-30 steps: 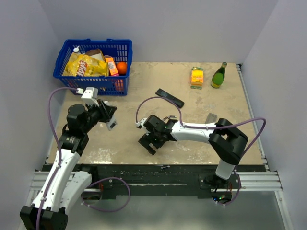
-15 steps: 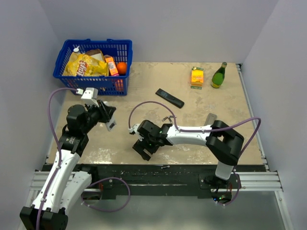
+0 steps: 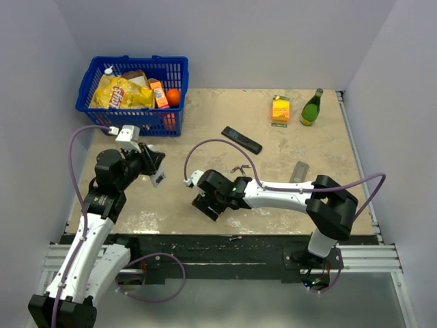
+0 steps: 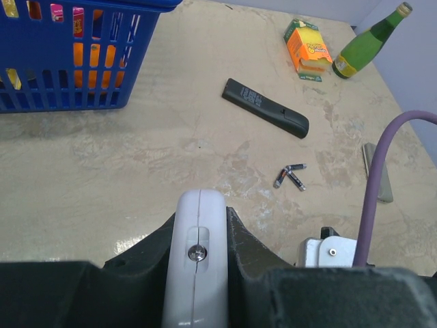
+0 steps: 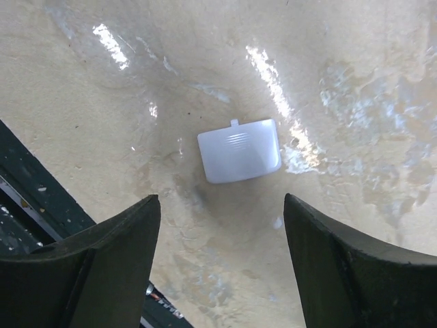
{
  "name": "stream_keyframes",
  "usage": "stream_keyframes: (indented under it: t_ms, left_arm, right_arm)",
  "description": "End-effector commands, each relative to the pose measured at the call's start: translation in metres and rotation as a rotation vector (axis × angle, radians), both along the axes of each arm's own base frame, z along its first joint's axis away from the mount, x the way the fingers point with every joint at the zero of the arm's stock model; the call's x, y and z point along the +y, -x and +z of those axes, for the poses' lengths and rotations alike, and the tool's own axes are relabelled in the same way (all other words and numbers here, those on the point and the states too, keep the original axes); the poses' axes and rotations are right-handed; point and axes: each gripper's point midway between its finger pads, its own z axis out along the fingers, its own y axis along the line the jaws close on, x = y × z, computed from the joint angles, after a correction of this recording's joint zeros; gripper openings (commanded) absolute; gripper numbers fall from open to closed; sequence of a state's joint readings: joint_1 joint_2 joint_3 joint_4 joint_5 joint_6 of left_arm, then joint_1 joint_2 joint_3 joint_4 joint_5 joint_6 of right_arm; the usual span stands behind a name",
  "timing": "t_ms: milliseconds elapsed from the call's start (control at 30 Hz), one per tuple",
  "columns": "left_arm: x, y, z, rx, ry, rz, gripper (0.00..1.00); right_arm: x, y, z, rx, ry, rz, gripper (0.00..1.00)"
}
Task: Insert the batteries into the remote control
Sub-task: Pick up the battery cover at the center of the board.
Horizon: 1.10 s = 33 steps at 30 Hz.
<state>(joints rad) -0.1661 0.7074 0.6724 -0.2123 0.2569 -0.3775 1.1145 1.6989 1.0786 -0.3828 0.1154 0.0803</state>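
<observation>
One risk: spread right claw (image 5: 220, 212) could skid the flat white plastic cover (image 5: 239, 150) nearward; left claw (image 4: 199, 236) pinches the white remote (image 4: 196, 208).

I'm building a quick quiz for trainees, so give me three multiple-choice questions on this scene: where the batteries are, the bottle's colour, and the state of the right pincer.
1. Where are the batteries? A) on the table near the black remote; B) on top of the black remote; C) leaning against the bottle.
2. The bottle is: A) red; B) green; C) blue.
3. The right pincer is: A) open above the small white lid; B) shut on that lid; C) shut on the bottle.
Answers: 1 A, they lie on bare tabletop; 2 B, its glass is green; 3 A, its fingers stand wide apart over the lid.
</observation>
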Motion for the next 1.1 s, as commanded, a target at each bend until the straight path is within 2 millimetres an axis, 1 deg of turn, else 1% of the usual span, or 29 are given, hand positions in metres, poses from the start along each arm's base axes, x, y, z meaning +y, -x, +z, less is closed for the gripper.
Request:
stream_keyframes:
  t_ms: [0, 33, 133, 233, 333, 500, 567, 600, 633, 900, 1067]
  left_arm:
    - [-0.001, 0.0, 0.006, -0.032, -0.009, -0.008, 0.0]
    - [-0.001, 0.0, 0.006, -0.032, -0.009, -0.01, 0.0]
    - [-0.001, 0.0, 0.005, -0.031, -0.009, -0.008, 0.0]
    - [-0.001, 0.0, 0.004, -0.026, -0.009, -0.011, 0.0]
    - [-0.002, 0.0, 0.004, -0.026, -0.009, -0.013, 0.0]
    - [-0.001, 0.0, 0.004, -0.028, -0.009, -0.01, 0.0]
    - [-0.001, -0.001, 0.004, -0.026, -0.009, -0.01, 0.0]
    - [-0.001, -0.001, 0.004, -0.028, -0.009, -0.011, 0.0]
    - [-0.001, -0.001, 0.004, -0.029, -0.009, -0.01, 0.0]
    - [-0.002, 0.0, 0.006, -0.034, -0.007, -0.014, 0.0]
    - [-0.002, 0.0, 0.006, -0.034, -0.007, -0.017, 0.0]
  right_arm:
    - [0.012, -0.016, 0.018, -0.125, -0.054, 0.074, 0.72]
    - [0.013, -0.02, 0.019, -0.145, -0.057, 0.071, 0.71]
    - [0.015, -0.02, 0.012, -0.149, -0.053, 0.102, 0.71]
    - [0.011, -0.025, 0.005, -0.159, -0.023, 0.095, 0.71]
    - [0.008, -0.025, -0.004, -0.145, -0.008, 0.102, 0.71]
    - [0.011, -0.024, -0.008, -0.131, -0.017, 0.126, 0.7]
    - [0.008, -0.025, -0.012, -0.12, 0.002, 0.114, 0.7]
    - [0.01, -0.026, -0.011, -0.116, -0.004, 0.112, 0.68]
    - [0.008, -0.023, -0.015, -0.101, 0.011, 0.115, 0.68]
    - [0.009, -0.02, -0.023, -0.059, 0.038, 0.135, 0.65]
    - [0.009, -0.018, -0.027, -0.038, 0.053, 0.15, 0.6]
